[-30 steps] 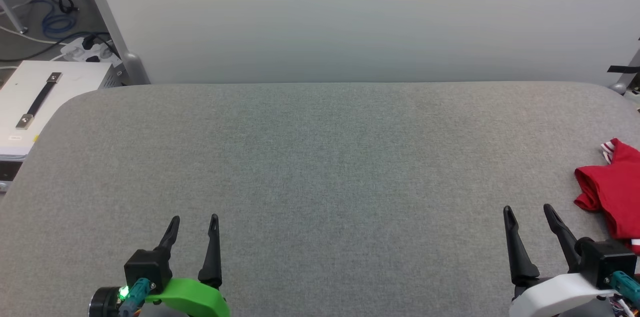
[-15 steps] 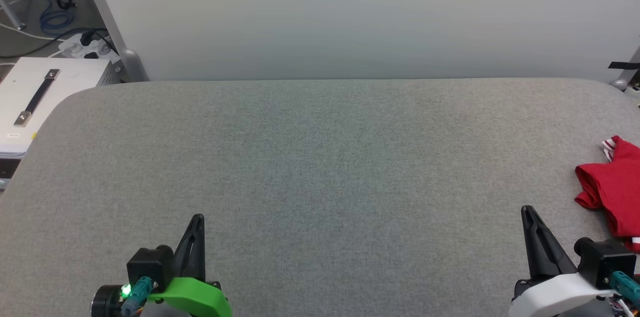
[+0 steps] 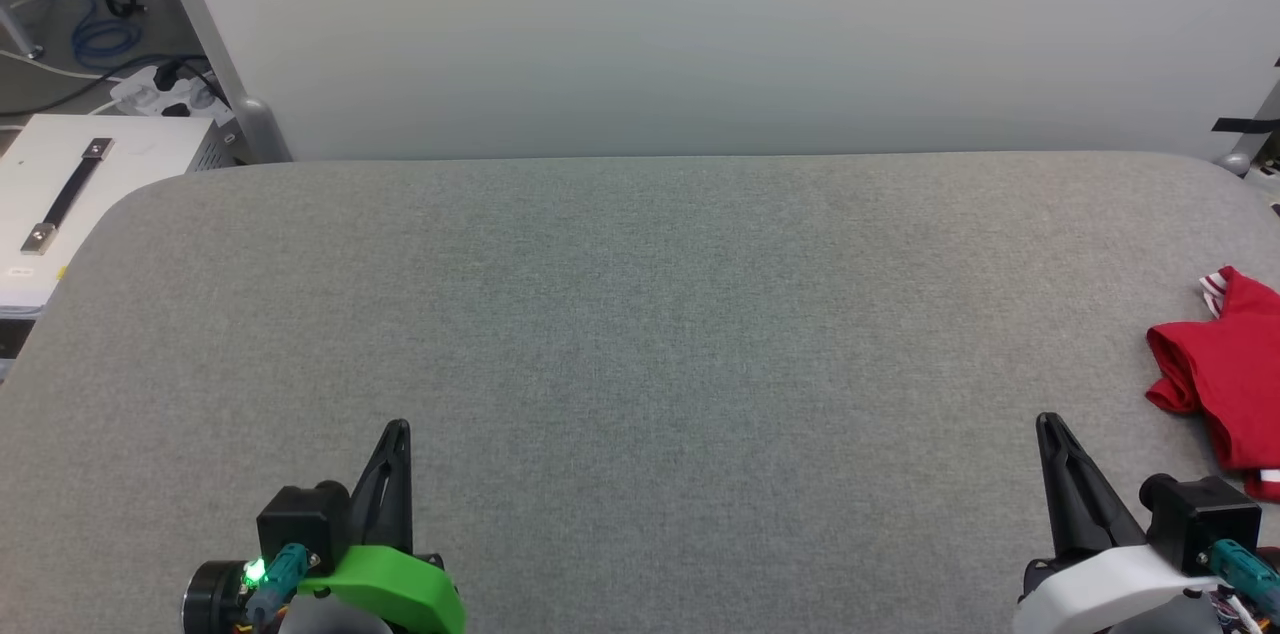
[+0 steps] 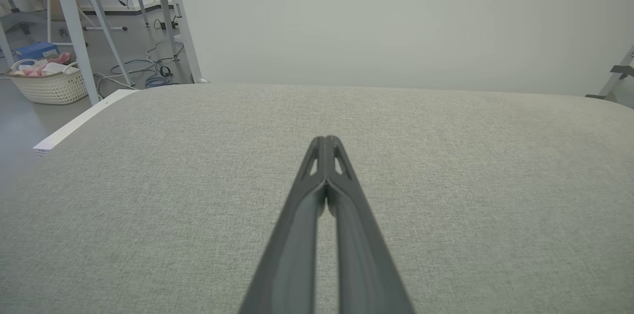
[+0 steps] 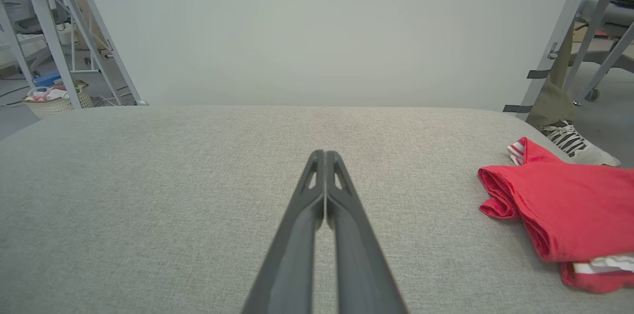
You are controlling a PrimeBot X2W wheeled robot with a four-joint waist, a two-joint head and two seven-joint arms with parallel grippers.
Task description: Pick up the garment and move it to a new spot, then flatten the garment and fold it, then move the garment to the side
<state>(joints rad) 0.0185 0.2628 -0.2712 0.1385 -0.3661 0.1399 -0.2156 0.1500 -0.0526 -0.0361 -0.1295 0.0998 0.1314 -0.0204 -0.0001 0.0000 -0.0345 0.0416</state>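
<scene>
Clenched, empty: left tool (image 3: 398, 426), right tool (image 3: 1047, 419). Risk: garment (image 3: 1225, 379) folded near counter (image 3: 640, 314) edge; a reach with the jaws unopened may shove it off.

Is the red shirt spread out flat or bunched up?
Neither: folded up. The garment lies in a loosely folded bundle, its red cloth rolled and folded over itself.

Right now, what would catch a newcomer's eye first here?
The folded red jersey at the far right edge of the grey padded table, vivid against the fabric. Then the left gripper and right gripper at the near edge, both shut on nothing, the right one nearer the jersey.
</scene>
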